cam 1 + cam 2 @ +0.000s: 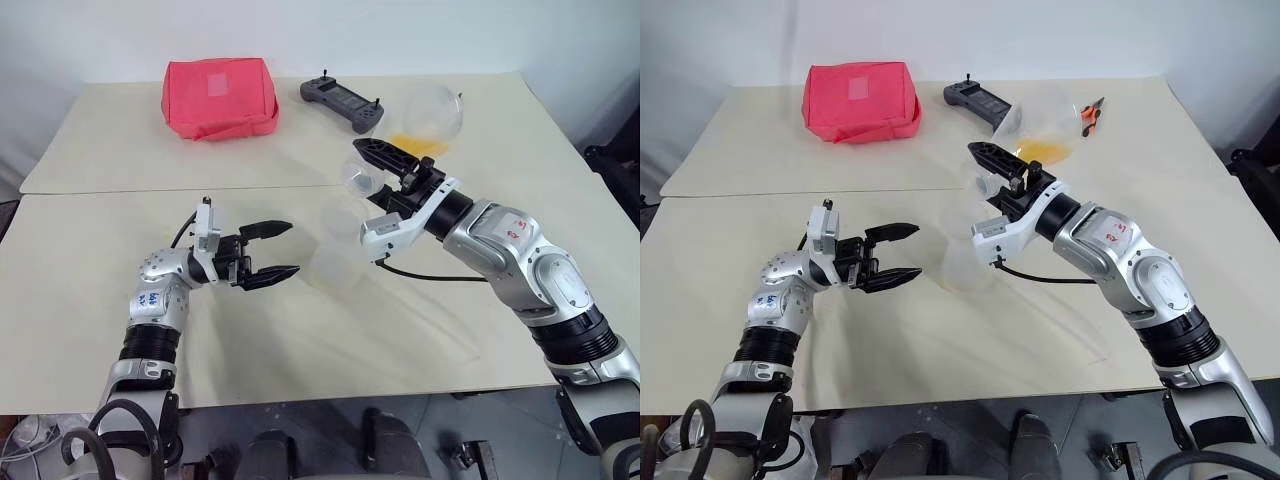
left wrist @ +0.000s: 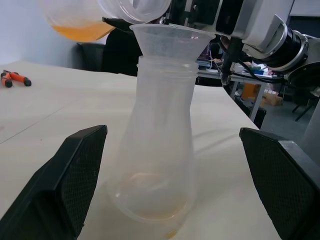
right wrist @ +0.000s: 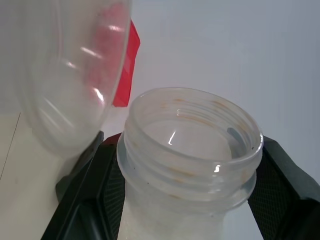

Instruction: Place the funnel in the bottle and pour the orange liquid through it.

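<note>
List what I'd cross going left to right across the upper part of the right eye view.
red pouch → black controller → orange liquid → orange-handled pliers

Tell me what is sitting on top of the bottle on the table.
The funnel sits in the neck of the bottle, its wide rim open upward. Its spout is hidden inside the neck. A faint trace of orange liquid shows at the bottle's base.
</note>
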Controlling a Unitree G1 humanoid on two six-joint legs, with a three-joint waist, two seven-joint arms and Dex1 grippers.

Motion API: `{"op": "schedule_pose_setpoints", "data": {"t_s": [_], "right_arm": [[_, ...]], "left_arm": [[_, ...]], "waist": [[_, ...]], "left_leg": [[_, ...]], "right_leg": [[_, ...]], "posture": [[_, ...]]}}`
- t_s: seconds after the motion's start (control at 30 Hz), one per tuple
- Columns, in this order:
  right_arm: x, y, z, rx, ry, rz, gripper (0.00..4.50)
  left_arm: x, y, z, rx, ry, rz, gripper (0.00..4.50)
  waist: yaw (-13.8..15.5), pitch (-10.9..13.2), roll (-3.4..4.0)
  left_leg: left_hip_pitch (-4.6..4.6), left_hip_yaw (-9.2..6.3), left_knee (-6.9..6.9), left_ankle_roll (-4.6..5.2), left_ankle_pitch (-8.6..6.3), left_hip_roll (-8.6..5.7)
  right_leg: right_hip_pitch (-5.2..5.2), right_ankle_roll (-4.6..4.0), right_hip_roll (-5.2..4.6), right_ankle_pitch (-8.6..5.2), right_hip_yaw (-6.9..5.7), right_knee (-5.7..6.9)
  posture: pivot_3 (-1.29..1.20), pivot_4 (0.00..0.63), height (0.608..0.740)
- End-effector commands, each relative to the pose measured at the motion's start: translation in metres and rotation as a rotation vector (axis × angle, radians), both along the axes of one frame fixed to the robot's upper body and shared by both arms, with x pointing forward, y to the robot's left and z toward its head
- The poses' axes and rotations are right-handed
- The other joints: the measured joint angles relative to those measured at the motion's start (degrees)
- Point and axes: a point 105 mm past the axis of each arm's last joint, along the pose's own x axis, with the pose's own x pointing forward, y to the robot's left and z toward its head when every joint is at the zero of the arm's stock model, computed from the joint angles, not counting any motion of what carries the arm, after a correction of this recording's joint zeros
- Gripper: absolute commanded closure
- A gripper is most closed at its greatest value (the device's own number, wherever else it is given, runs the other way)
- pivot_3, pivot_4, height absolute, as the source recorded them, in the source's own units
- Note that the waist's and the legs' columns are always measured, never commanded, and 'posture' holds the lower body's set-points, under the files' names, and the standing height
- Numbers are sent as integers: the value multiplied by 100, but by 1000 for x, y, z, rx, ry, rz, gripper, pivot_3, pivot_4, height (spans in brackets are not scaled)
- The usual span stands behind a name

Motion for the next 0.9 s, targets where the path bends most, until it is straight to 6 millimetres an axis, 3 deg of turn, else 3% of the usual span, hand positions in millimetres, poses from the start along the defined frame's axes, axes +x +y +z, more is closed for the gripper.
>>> {"op": "schedule_pose_setpoints", "data": {"t_s": [0.03,0.9], "right_arm": [[-6,-2,19,3,-99,13,1686],[-3,2,18,-114,-216,61,1686]], "left_arm": [[1,1,10,-12,-42,-1,0],[1,3,11,-15,-50,0,0]], "waist": [[1,0,0],[-8,0,0]], "left_leg": [[0,0,0,0,0,0],[-1,0,0,0,0,0]], "right_leg": [[0,0,0,0,0,0],[0,0,0,0,0,1]], "posture": [[0,150,740],[0,150,740]]}}
